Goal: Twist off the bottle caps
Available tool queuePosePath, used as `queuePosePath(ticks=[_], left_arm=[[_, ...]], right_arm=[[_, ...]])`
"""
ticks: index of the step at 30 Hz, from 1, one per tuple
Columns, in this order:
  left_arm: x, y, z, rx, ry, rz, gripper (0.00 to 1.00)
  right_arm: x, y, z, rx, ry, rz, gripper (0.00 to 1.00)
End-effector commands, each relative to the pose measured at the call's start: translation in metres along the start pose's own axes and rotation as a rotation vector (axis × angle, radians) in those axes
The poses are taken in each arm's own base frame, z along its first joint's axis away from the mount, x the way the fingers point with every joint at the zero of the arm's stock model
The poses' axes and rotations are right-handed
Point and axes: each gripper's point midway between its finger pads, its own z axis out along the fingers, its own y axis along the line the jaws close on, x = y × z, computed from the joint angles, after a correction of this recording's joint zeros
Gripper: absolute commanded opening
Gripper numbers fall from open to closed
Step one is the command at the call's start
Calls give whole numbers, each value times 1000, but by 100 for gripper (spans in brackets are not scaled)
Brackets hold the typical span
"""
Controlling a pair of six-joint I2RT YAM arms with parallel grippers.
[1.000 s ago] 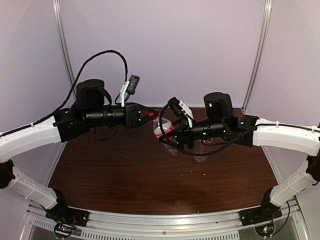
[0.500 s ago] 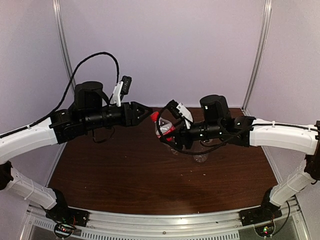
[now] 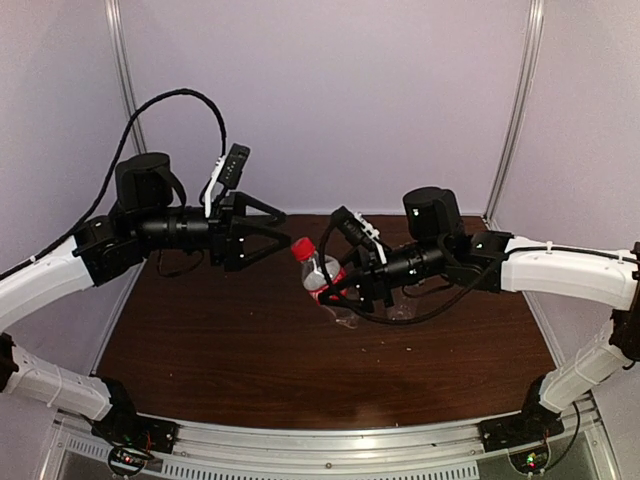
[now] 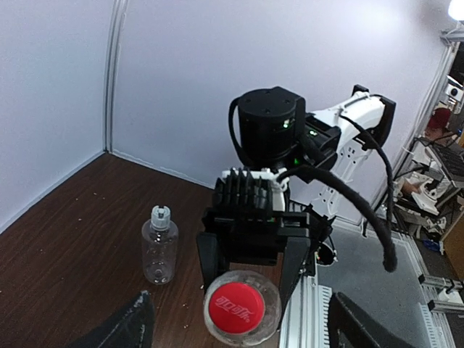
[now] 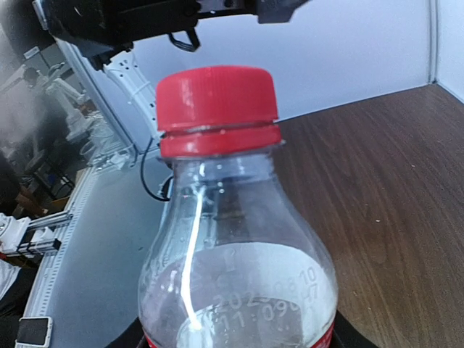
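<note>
The slim bottle with the red label is held tilted above the table, and my right gripper is shut on its body. Its red cap sits on the neck. My left gripper hangs open just left of the cap, not touching it. The left wrist view looks straight at the red cap, between my left fingers. The right wrist view shows the cap and the clear shoulder close up. The unlabelled bottle stands upright on the table with no cap on.
The dark wooden table is walled by pale panels at the back and both sides. Metal rails run along the near edge. A black cable loops above my left arm.
My left gripper has opened and drawn back to the left, off the red cap, which stays on the bottle. The right arm has shifted the bottle slightly left and tilted it more.
</note>
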Motion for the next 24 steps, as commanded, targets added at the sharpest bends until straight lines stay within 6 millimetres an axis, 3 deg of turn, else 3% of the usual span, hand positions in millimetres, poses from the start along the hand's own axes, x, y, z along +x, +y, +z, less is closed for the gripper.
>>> queuePosePath(ticks=[1, 10, 24], left_arm=[[-9, -30, 0, 182, -1, 113, 83], [-10, -38, 14, 307, 13, 71, 76], [-8, -37, 22, 346, 1, 38, 37]], right_arm=[[-21, 38, -6, -206, -65, -33, 29], [-22, 42, -6, -237, -71, -19, 28], [-18, 34, -2, -204, -64, -10, 26]])
